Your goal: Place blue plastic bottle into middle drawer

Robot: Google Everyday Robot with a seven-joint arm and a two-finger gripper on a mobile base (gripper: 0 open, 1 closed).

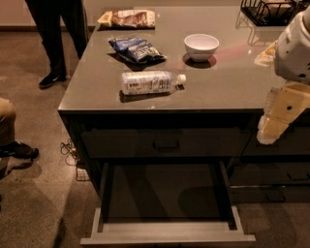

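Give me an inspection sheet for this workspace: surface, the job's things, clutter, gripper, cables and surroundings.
Surface: grey counter, drawers beneath it.
Job's things: bottle lies on its side near the counter's front, cap to the right; middle drawer is pulled open below.
Clutter: blue snack bag and white bowl behind the bottle; second snack bag at the far edge; wire basket at the far right; top drawer shut.
Grippers: gripper hangs at the counter's front right, above the top, apart from the bottle.
Cables: cables tangled on the floor left of the cabinet.
Surroundings: person standing at the far left; a shoe at the left edge.
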